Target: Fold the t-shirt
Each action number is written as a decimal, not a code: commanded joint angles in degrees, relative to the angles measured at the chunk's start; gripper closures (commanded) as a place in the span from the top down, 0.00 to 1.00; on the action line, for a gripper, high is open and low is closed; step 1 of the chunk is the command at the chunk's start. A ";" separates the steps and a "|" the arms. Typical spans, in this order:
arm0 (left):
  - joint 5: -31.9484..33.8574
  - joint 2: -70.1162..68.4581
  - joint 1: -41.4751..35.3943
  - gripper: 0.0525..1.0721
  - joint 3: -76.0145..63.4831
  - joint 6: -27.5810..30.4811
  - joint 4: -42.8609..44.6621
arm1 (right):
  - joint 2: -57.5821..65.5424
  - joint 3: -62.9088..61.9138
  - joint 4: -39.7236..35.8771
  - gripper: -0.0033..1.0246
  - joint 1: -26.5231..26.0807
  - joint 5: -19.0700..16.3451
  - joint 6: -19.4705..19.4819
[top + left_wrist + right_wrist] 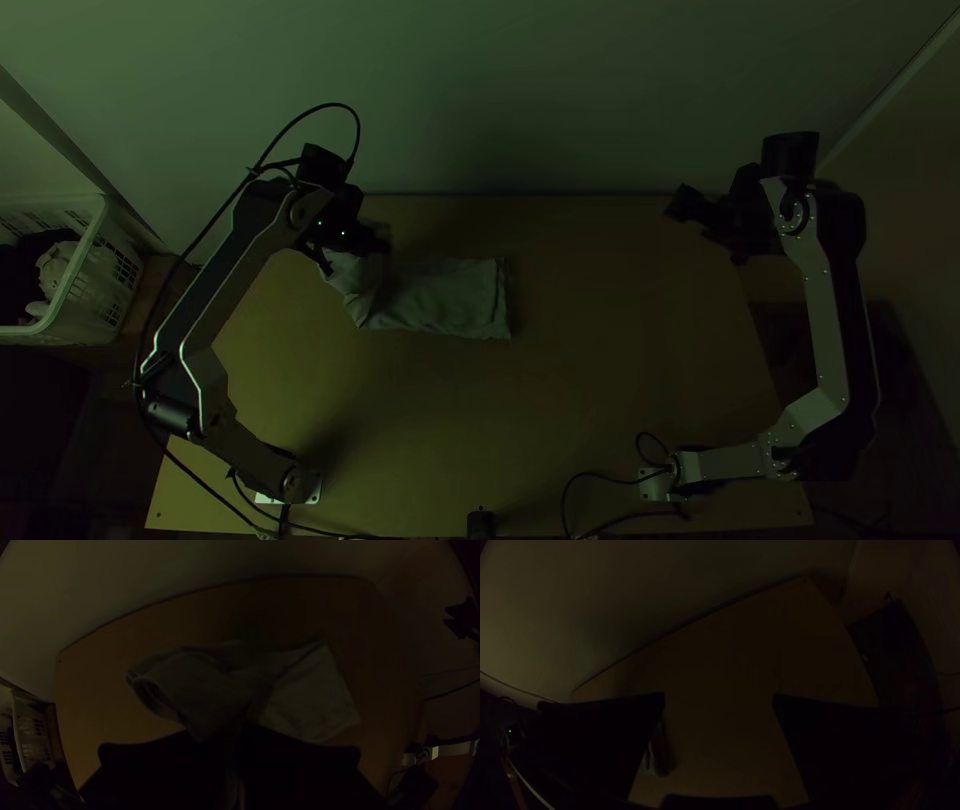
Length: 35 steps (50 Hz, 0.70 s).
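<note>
Jaws wide apart, t-shirt (660, 757) edge, table (730, 705)

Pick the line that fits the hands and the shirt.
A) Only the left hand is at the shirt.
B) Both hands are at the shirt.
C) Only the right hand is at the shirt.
A: the left hand is at one end of the shirt, while the right hand hangs open well away from it.

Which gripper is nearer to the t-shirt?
Left. The left gripper holds the t-shirt by its left end; the right gripper is well away, over the table's far right corner.
</note>
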 commanded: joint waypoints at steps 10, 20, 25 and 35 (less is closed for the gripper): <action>-1.44 8.26 -7.20 0.03 7.44 -6.54 -1.01 | -4.16 -4.30 1.70 0.96 -0.65 -0.57 1.91; -2.59 14.32 -11.77 0.03 11.92 -8.91 -1.19 | -5.92 -7.37 3.64 0.96 -0.65 -1.01 3.14; -3.91 17.48 -14.14 0.03 14.56 -9.88 -1.45 | -6.71 -8.52 4.34 0.96 -0.65 -1.01 3.49; -5.05 23.72 -18.10 0.03 20.80 -11.55 -1.72 | -8.38 -10.71 6.10 0.96 -0.65 -1.01 3.67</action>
